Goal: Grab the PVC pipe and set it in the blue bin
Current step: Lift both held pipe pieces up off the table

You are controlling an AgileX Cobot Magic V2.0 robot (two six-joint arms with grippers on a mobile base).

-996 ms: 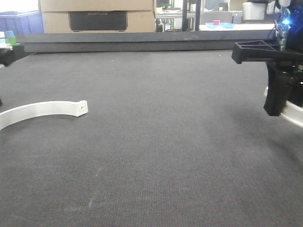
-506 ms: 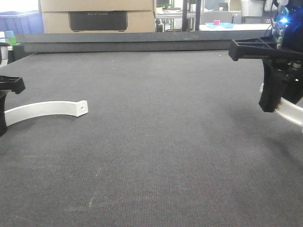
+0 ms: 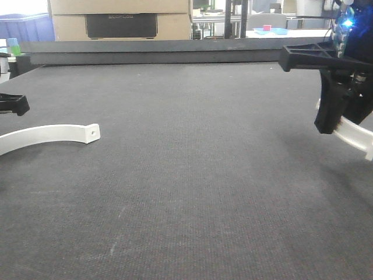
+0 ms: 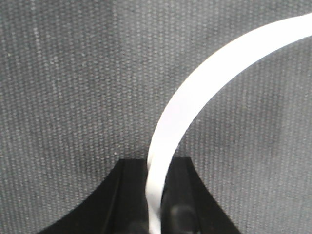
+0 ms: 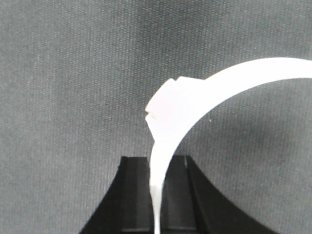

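Note:
Two white curved PVC pipes show. One PVC pipe (image 3: 49, 133) lies low over the dark mat at the far left, its squared end with a small hole pointing right. My left gripper (image 4: 156, 200) is shut on this arc (image 4: 195, 92); in the front view only a black part of the left gripper (image 3: 13, 104) shows at the frame edge. On the right, my right gripper (image 3: 333, 119) is shut on the second pipe (image 3: 355, 135), held above the mat. In the right wrist view that pipe (image 5: 204, 90) runs up from the closed right gripper (image 5: 157, 200). A blue bin (image 3: 26, 26) stands at the back left.
The dark woven mat (image 3: 192, 175) covers the table. A raised dark ledge (image 3: 169, 56) runs along the far edge. Behind it stand a cardboard box (image 3: 119, 20) and a blue tray (image 3: 271, 31) with a small red item.
My left gripper came down at the left edge and closed on the left pipe, whose squared end slid a little leftward. The right gripper drifted left and slightly up with its pipe.

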